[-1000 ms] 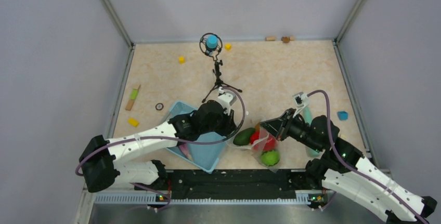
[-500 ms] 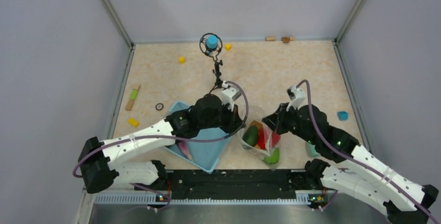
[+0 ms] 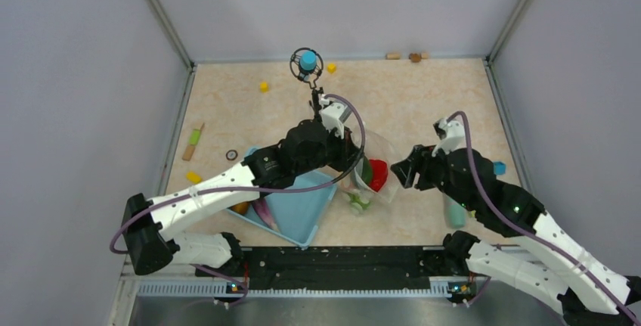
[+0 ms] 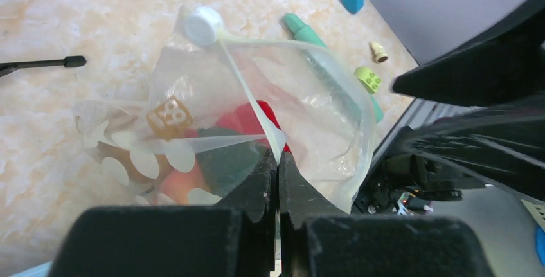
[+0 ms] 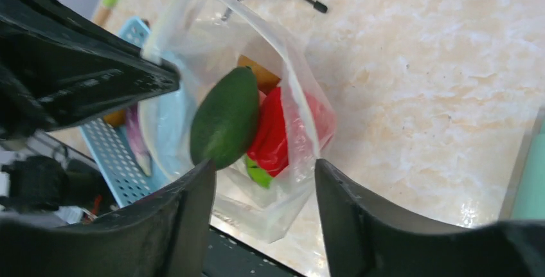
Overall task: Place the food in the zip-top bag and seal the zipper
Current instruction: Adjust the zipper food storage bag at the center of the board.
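Right gripper [image 5: 265,164] let go in the last second: fingers now apart, zip-top bag [image 3: 382,156] framed between them, untouched. Bag also moved up-table and left. Left gripper [image 4: 277,158] is pinched tight on the zipper [image 4: 247,90], holding the bag by its rim just right of the blue basket [image 3: 302,212].

Food [image 5: 225,126] is inside the bag. Right wrist view gives four pieces: dark green, red, orange, bright green sliver. Left wrist adds a brown one; top view shows only red clearly. Two rim strips diverge from one white slider [image 4: 202,25], so mouth open there. Bag bottom is cut off by the fingers; can't tell if it rests on the table [image 3: 423,107]. Three yellow cubes [image 3: 264,86] sit well apart.
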You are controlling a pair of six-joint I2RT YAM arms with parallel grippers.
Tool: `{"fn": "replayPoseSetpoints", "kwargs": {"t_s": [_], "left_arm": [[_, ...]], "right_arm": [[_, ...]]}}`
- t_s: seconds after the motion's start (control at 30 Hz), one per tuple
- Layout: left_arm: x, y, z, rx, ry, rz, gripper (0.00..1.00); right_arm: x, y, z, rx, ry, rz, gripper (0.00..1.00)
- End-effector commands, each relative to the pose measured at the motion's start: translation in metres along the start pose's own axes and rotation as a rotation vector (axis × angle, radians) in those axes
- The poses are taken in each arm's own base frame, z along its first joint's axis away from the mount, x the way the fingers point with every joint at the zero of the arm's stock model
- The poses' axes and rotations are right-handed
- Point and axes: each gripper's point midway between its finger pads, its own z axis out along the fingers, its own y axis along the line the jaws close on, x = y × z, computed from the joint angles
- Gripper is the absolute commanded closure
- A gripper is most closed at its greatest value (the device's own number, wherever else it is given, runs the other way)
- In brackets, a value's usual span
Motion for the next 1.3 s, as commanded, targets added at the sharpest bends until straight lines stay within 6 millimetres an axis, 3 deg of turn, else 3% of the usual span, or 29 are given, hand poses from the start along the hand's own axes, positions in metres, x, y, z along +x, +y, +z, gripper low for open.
{"fn": "replayPoseSetpoints", "kwargs": {"t_s": [0.0,0.17,0.27,0.43,0.57,0.63,0.8,1.27], "left_arm": [[-0.029,-0.006,0.008,-0.009,-0.093,0.014,1.0],[-0.024,-0.014,0.013,0.047,-0.065,0.056,1.0],[-0.029,-0.004,0.015,-0.022,-0.09,0.015,1.0],[-0.037,0.024,0.019,-0.197,-0.145,-0.079,1.0],[-0.033,0.027,0.019,-0.206,-0.143,-0.09,1.0],[-0.032,0.03,0.016,-0.211,-0.156,-0.097,1.0],[-0.029,0.032,0.007,-0.204,-0.171,-0.099,1.0],[-0.025,0.033,-0.006,-0.184,-0.2,-0.131,1.0]], "right_arm": [[-0.026,-0.008,-0.025,0.02,-0.099,0.008,0.36],[-0.025,-0.01,-0.025,0.029,-0.098,-0.006,0.31],[-0.02,-0.011,-0.02,0.048,-0.082,0.041,0.3],[0.014,-0.015,-0.002,0.07,0.015,0.105,0.3],[0.044,-0.02,0.017,0.116,0.134,0.107,0.33],[0.051,-0.023,0.024,0.131,0.141,0.115,0.36],[0.041,-0.03,0.03,0.164,0.054,0.146,0.38],[-0.005,-0.007,0.011,0.04,-0.089,0.136,0.37]]}}
